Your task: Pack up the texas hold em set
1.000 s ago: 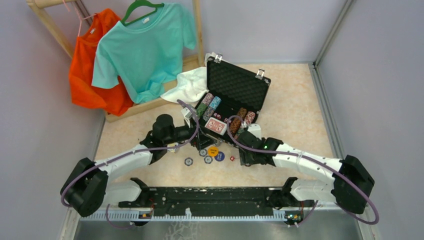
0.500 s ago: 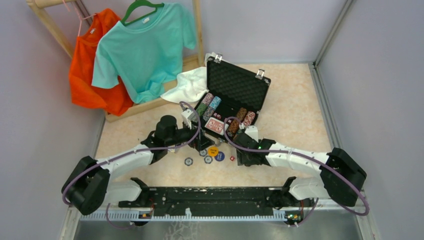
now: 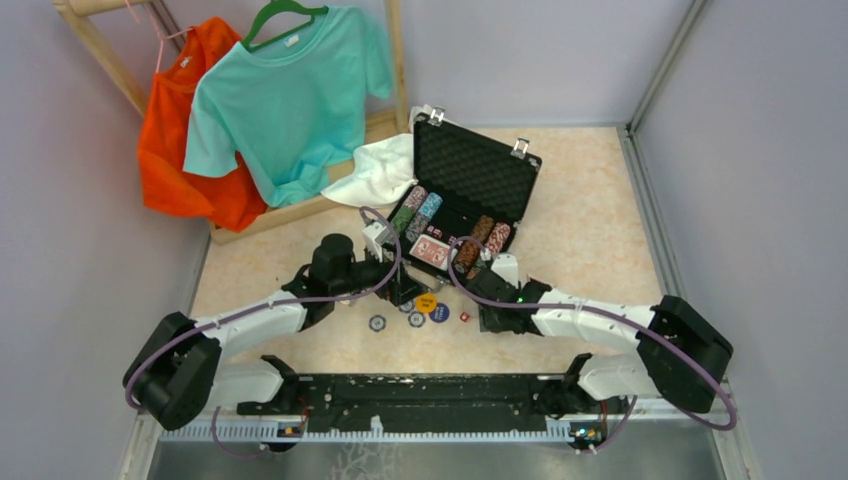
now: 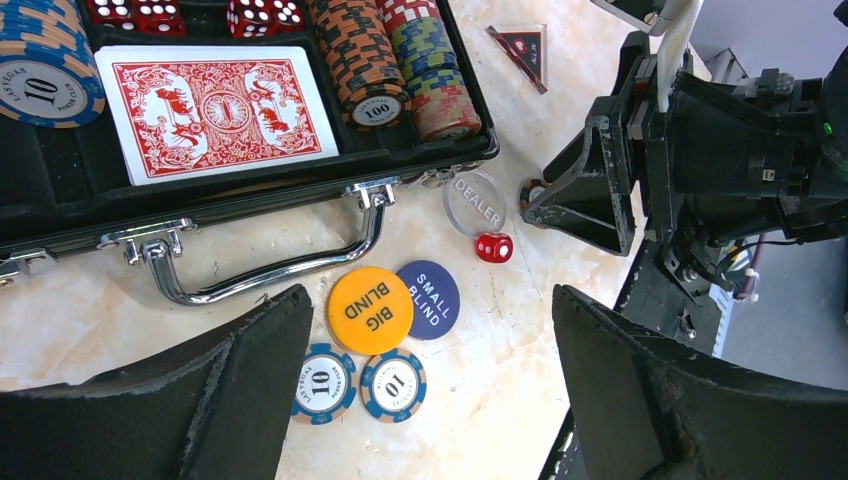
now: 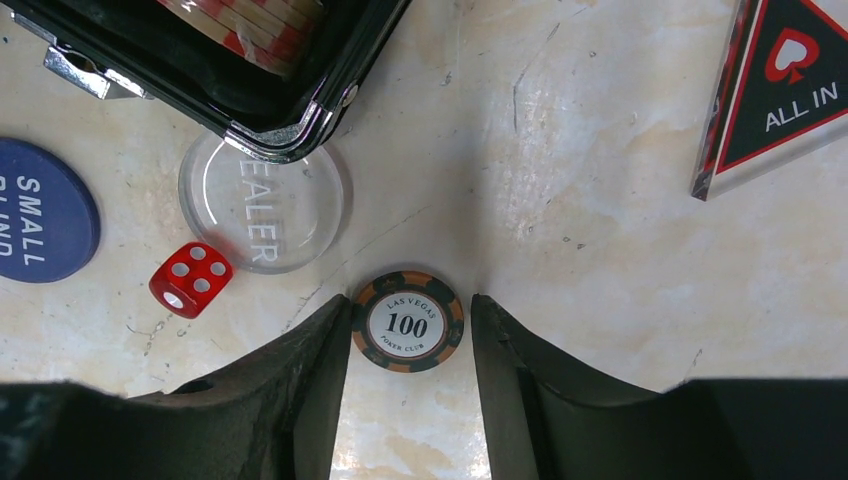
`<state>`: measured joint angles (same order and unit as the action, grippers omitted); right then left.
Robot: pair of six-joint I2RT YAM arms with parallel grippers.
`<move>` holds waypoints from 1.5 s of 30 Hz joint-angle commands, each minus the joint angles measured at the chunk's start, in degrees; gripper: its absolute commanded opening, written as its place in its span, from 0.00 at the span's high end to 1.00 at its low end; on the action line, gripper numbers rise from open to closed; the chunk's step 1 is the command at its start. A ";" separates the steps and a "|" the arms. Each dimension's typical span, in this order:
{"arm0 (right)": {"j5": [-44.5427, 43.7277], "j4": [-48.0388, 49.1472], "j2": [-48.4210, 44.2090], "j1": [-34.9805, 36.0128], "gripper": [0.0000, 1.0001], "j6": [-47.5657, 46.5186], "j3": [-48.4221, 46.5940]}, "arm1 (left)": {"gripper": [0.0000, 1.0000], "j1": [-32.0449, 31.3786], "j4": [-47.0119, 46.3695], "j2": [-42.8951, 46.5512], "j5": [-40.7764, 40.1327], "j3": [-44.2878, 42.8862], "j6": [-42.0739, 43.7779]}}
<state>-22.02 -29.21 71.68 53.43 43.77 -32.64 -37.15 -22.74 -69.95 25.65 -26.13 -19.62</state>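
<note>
Gathering strays: the right tool (image 5: 411,345) straddled the 100 chip (image 5: 408,322), jaws narrow, not yet pinching. The next move needed a squeeze and a lift. The left tool (image 4: 430,300) gaped wide.

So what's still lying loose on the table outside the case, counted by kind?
Poker chips: 4
Round buttons, Big Blind, Small Blind, Dealer: 3
Red die: 1
All In triangle: 1
Total: 9

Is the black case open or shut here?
Open. The case has its lid raised at the back; chip rows and a red card deck show inside.
</note>
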 commanded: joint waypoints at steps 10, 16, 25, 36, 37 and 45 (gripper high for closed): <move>0.92 -1.03 1.68 2.81 0.47 2.08 -0.45 | 0.05 0.06 -1.74 0.53 0.89 0.29 0.45; 0.60 -3.04 0.83 3.61 0.48 3.17 -0.65 | 0.05 0.07 -1.68 0.53 1.15 0.28 0.43; 0.14 -4.97 -0.09 4.20 0.50 4.04 0.13 | 0.05 0.06 -1.45 0.70 1.15 0.21 0.46; -0.91 -3.30 1.39 4.23 0.45 3.87 0.03 | 0.04 0.12 -1.35 0.83 1.24 0.33 0.54; -0.72 -2.90 1.44 4.23 0.45 3.87 0.09 | 0.04 0.14 -1.30 0.79 1.24 0.32 0.54; -1.28 -2.64 2.29 4.24 0.54 3.41 -0.29 | 0.04 0.14 -0.99 1.07 1.18 0.55 0.77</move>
<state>-23.27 -30.57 71.85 57.25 46.68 -32.75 -37.15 -23.05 -69.95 26.11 -26.13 -19.59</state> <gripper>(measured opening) 0.482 0.957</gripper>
